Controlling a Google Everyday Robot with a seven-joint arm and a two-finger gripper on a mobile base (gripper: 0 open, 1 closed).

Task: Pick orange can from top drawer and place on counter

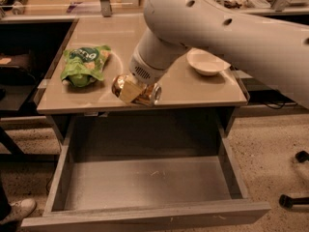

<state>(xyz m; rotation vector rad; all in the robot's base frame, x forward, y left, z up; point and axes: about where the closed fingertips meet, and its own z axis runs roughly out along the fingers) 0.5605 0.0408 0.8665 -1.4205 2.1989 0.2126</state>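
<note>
Fingers (129, 92) clamped on the single orange can (150, 95); gripper (135, 92) holds it tilted at the counter's (120, 37) front edge, roughly mid-width, above the back of the one open top drawer (145, 217). Also on the counter: one green snack bag (85, 64) near the left edge and one white bowl (206, 62) near the right edge, both apart from the can.

No legible text on bag (85, 65) or orange can (140, 92) in hand (131, 87) over counter (193, 90)
</note>
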